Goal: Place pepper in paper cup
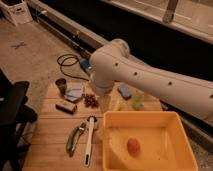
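Note:
The green pepper (pixel 74 138) lies on the wooden table (pixel 50 150), left of a white-handled utensil (pixel 89 144) and well apart from the gripper. My gripper (pixel 105 103) hangs from the big white arm (pixel 145 75) high above the table, behind the far left corner of the yellow tub (pixel 150 120). A small pale shape (pixel 117 104) right beside the gripper may be the paper cup; the arm partly covers it and I cannot tell for sure.
A dark metal cup (pixel 61 85), a blue cloth (pixel 75 92), a brown block (pixel 66 106) and dark grapes (pixel 91 100) sit at the back left. A blue sponge (pixel 125 91) and a pale green container (pixel 137 100) stand behind the tub. An orange fruit (pixel 132 145) lies in the tub.

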